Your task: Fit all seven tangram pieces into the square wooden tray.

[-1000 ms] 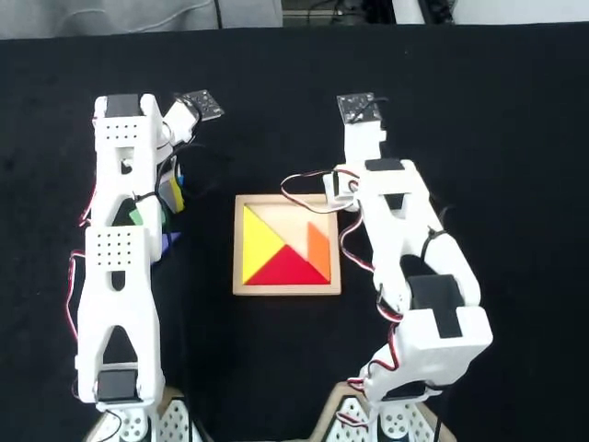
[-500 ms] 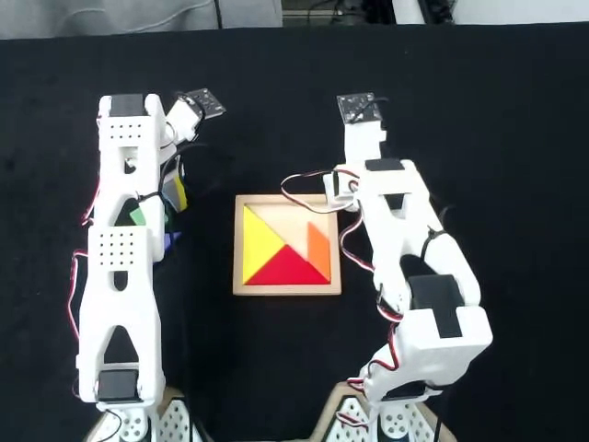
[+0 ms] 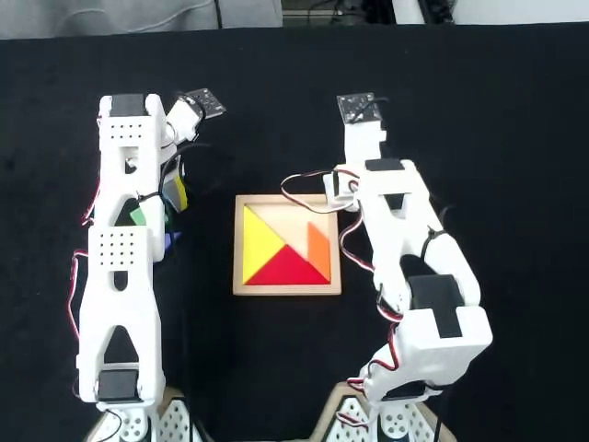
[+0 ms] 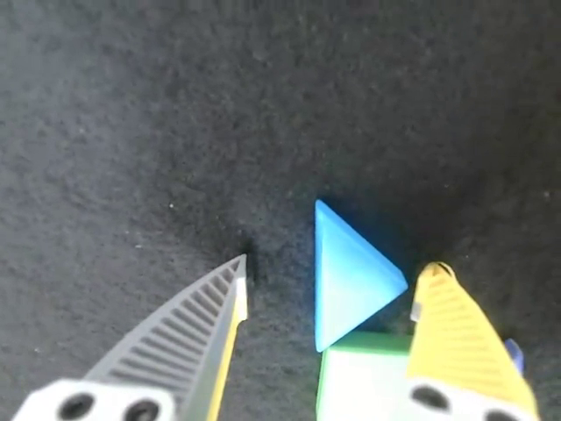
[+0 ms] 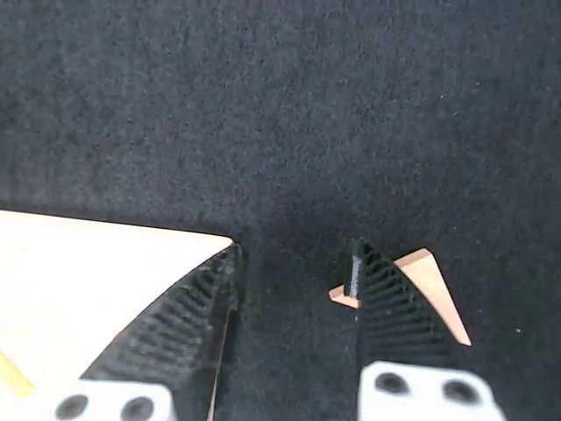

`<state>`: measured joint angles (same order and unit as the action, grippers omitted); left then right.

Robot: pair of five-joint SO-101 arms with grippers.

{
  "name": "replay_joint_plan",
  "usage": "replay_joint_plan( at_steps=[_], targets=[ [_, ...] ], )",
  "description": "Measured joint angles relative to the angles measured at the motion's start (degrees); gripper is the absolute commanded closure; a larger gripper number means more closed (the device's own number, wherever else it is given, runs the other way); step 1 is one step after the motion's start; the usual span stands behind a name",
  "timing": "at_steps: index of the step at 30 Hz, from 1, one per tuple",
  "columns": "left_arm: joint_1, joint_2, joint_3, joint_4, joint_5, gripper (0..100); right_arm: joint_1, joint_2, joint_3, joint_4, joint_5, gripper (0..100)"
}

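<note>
The square wooden tray (image 3: 286,290) lies mid-table and holds a yellow triangle (image 3: 259,244), a red triangle (image 3: 290,269) and an orange piece (image 3: 318,245). My left gripper (image 4: 337,281) is open low over the cloth, astride a light blue triangle (image 4: 351,272) that touches a green piece (image 4: 359,377). In the high view, green (image 3: 138,216) and dark blue (image 3: 170,239) pieces peek out beside the left arm. My right gripper (image 5: 294,254) is open just outside a tray corner (image 5: 105,263). One fingertip (image 5: 358,263) stands against a small pale orange piece (image 5: 434,289).
Black cloth covers the table. The two white arms stretch from the near edge on either side of the tray, and the left one hides most of the loose pieces. Bare cloth lies beyond the tray and at the far right.
The left arm has shifted slightly to the right over the loose pieces. The right arm and the tray have not moved.
</note>
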<state>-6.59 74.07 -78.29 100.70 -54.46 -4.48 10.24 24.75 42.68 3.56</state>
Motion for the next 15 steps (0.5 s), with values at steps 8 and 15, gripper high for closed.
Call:
replay_joint_plan(
  at_steps=[8,15],
  targets=[
    [0.44,-0.09,0.62,0.18,2.9,86,0.0,0.0,0.0,0.0,0.0,80.4],
    [3.87,0.0,0.7,0.26,3.08,92,0.0,0.0,0.0,0.0,0.0,80.4]
  ],
)
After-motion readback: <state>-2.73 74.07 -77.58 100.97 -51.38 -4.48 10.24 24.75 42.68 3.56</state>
